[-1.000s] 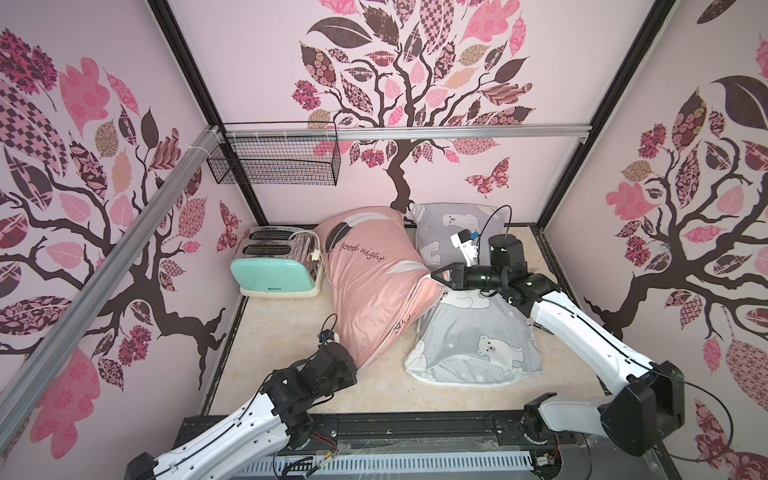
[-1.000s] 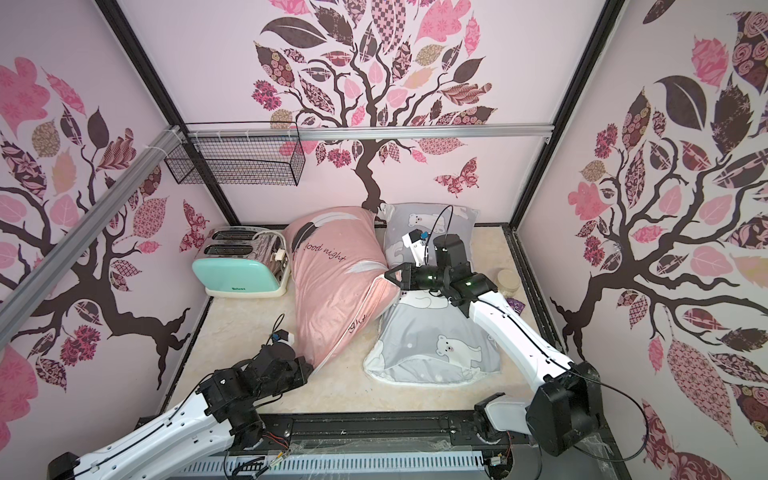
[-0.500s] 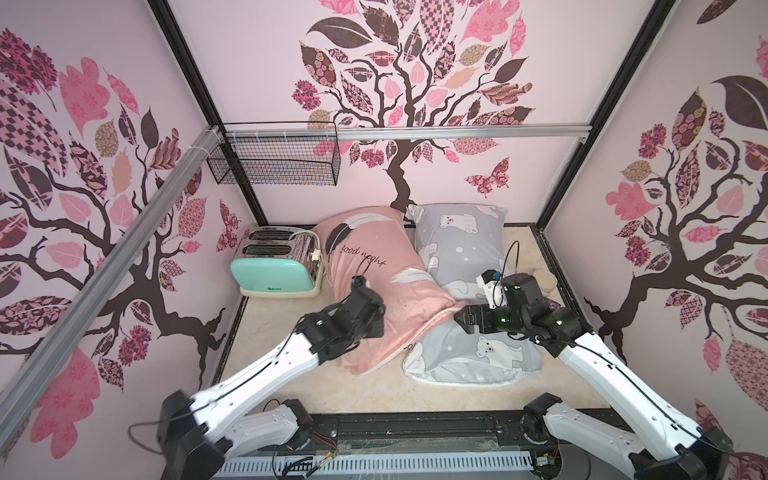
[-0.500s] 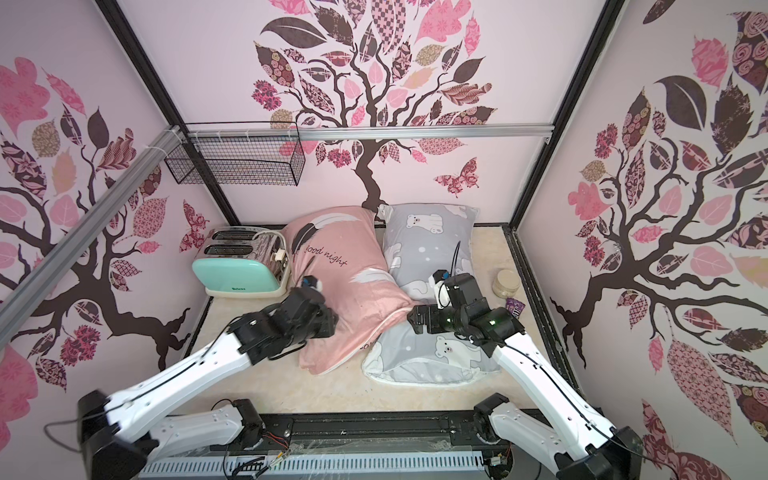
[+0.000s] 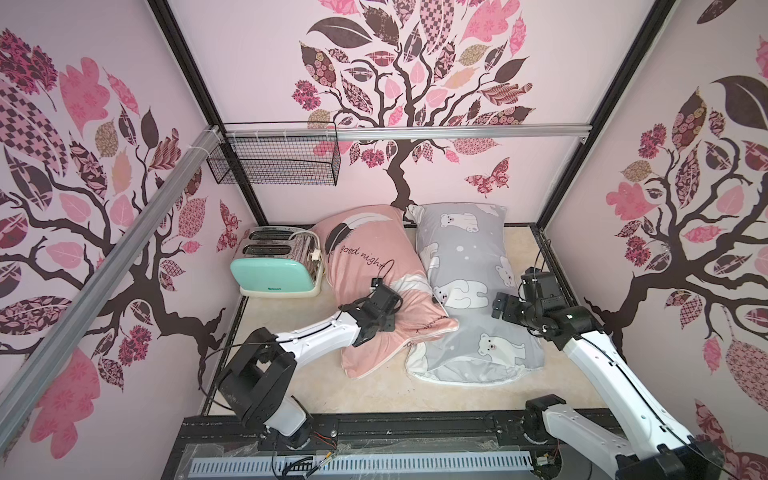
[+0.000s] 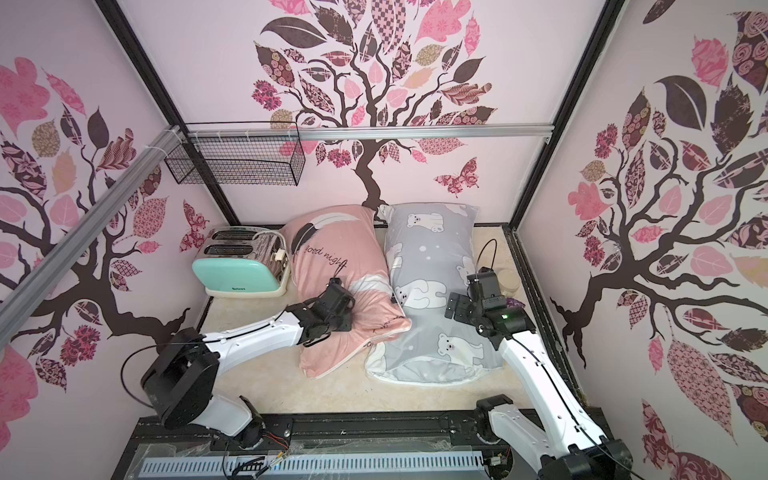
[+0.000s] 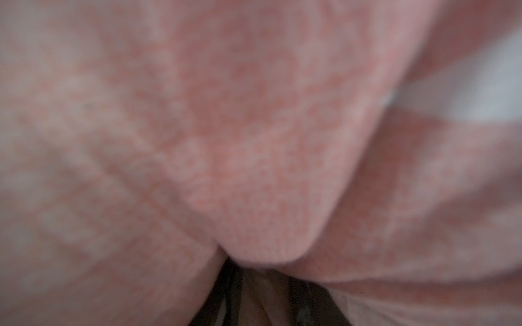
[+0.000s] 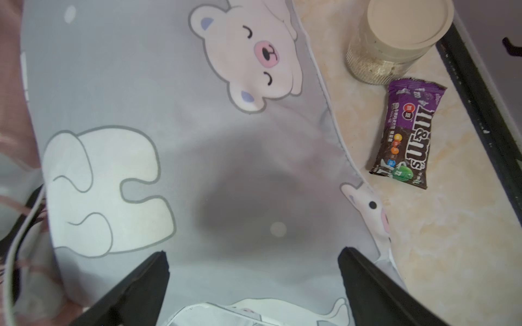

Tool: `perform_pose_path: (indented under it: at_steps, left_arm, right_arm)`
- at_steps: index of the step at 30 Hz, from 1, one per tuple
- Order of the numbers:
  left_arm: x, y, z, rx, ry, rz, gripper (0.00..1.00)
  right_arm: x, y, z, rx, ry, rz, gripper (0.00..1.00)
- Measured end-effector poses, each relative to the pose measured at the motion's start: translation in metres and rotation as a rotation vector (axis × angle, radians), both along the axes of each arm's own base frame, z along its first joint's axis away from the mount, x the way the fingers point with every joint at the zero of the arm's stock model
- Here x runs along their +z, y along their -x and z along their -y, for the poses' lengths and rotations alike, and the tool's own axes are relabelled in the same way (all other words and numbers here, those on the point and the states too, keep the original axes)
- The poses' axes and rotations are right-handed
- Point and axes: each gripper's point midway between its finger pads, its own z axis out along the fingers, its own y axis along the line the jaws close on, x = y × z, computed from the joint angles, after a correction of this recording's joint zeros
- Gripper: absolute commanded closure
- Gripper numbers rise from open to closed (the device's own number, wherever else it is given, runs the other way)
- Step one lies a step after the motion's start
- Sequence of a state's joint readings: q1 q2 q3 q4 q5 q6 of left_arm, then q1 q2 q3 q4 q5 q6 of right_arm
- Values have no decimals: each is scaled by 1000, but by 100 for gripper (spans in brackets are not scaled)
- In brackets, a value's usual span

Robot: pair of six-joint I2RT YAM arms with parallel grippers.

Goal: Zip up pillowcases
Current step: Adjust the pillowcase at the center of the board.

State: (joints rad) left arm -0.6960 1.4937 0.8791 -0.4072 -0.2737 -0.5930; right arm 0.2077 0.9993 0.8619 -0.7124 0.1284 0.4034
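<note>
Two pillowcases lie side by side, running from the back wall toward the front. The pink one (image 5: 365,249) (image 6: 332,245) has a feather and "good night" script. The grey one (image 5: 465,249) (image 6: 432,245) (image 8: 197,113) has white polar bears. My left gripper (image 5: 390,320) (image 6: 347,318) is pushed down into the pink case's near half. Blurred pink cloth (image 7: 254,141) fills its wrist view and hides the fingertips. My right gripper (image 5: 498,305) (image 6: 453,309) (image 8: 252,262) hovers open over the grey case's right edge, with nothing between its fingers (image 8: 152,276). No zipper shows.
A mint toaster (image 5: 274,274) stands left of the pink case. A wire basket (image 5: 274,162) hangs on the back wall. A lidded jar (image 8: 395,42) (image 6: 509,280) and a purple M&M's packet (image 8: 406,132) lie on the table between the grey case and the right frame.
The grey case has hardly moved. My left gripper moved from the front onto the pink case. My right gripper opened and drew back to the grey case's right edge.
</note>
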Motion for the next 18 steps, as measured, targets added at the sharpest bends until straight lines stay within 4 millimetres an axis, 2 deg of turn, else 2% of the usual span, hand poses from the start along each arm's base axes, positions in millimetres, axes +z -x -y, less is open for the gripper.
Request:
perform_pose_path:
  at_steps: [3,5,7,9,11,14,16,18]
  left_arm:
    - [11,-2,-23,42,-7,13,65]
    - [22,1,-32,53,-15,14,61]
    - [38,6,-32,43,-31,24,53]
    - [67,11,-22,8,-38,68,50]
    - [104,14,-1,-49,5,126,50]
    - [140,16,46,-151,118,184,51]
    - [139,18,84,-229,189,171,52]
    - [119,14,118,-285,220,126,54]
  right_arm:
    - [-22,-1,2,-8,25,-61,0]
    - [-32,1,4,-12,34,-82,1]
    - [-36,2,4,-12,35,-87,1]
    - [-42,1,1,-2,24,-94,1]
    - [-51,-1,-7,22,-13,-116,2]
    - [-64,-6,-34,85,-151,-145,5]
    - [-65,-7,-57,145,-269,-156,7]
    - [-60,-6,-77,208,-361,-160,8]
